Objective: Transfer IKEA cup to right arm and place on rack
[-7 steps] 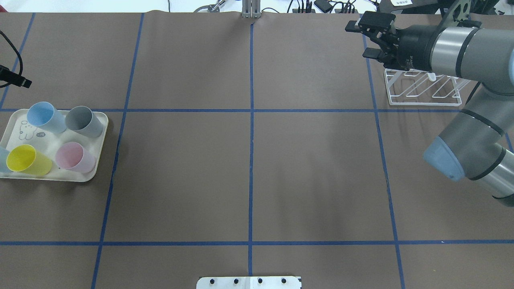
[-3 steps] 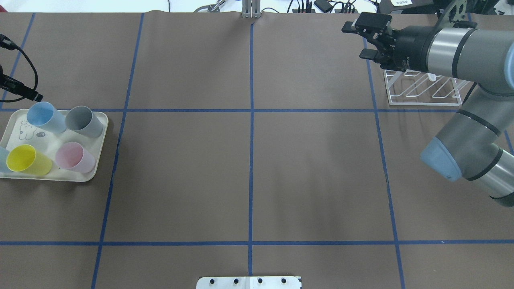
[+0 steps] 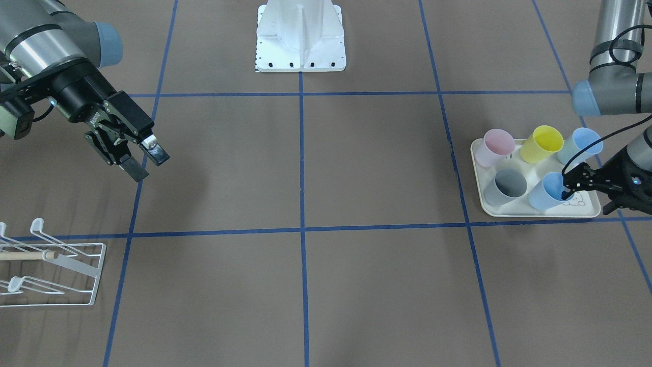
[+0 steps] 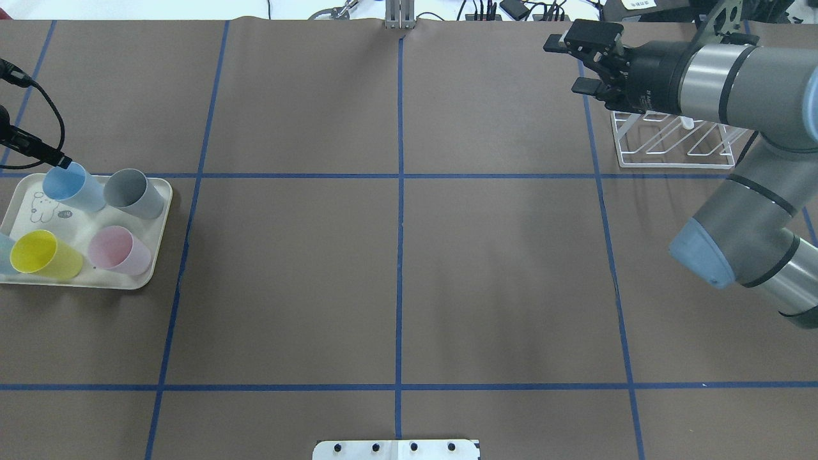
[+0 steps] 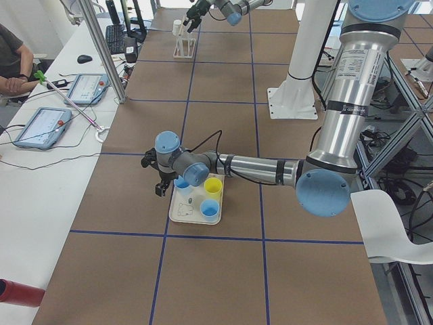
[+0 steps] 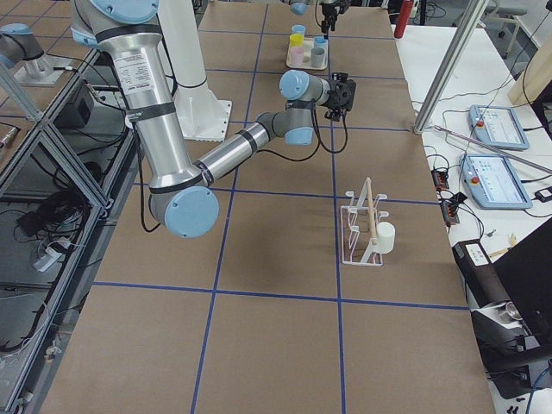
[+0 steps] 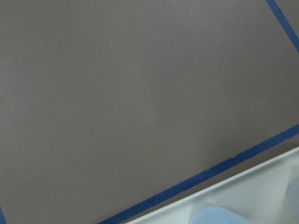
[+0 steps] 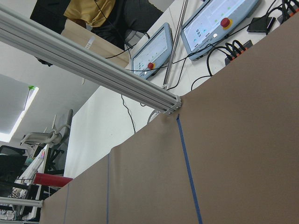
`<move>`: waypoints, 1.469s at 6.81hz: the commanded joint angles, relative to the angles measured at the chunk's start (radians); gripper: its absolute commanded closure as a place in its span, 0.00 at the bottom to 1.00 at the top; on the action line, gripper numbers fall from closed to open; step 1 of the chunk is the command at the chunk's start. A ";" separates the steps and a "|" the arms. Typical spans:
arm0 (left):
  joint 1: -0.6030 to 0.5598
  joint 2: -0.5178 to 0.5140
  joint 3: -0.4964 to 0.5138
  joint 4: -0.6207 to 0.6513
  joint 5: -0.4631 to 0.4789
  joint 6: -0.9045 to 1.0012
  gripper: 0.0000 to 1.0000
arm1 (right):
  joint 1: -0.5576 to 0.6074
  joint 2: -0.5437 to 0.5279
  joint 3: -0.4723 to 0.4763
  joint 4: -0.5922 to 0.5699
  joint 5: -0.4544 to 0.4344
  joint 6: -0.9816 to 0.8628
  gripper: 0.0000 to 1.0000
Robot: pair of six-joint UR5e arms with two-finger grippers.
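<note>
- Overhead exterior view is showing the blue cup (image 4: 70,186) standing on the cream tray (image 4: 160,246) at the table's left, among other coloured cups.
- Left gripper (image 3: 565,186) is hovering at that cup's rim, jaws apart, with one fingertip dipping into its mouth.
- Right gripper (image 4: 567,64) is hanging at the far right, jaws wide and holding nothing, just beside the white wire rack (image 4: 674,166).

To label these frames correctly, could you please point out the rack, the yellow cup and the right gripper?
rack (image 4: 676,167): overhead exterior view, on its front base wire.
yellow cup (image 4: 35,251): overhead exterior view, inside its open mouth.
right gripper (image 4: 565,65): overhead exterior view, midway between its fingertips.
</note>
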 commanded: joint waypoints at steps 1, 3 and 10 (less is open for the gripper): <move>0.006 0.000 0.010 0.000 0.000 0.002 0.00 | 0.000 0.000 0.000 0.000 0.000 0.000 0.00; 0.009 0.010 0.020 -0.003 0.000 0.004 0.00 | 0.000 0.000 0.000 0.000 0.000 -0.002 0.00; 0.038 0.010 0.016 0.003 -0.003 0.008 0.48 | 0.000 0.000 -0.002 0.002 0.000 -0.002 0.00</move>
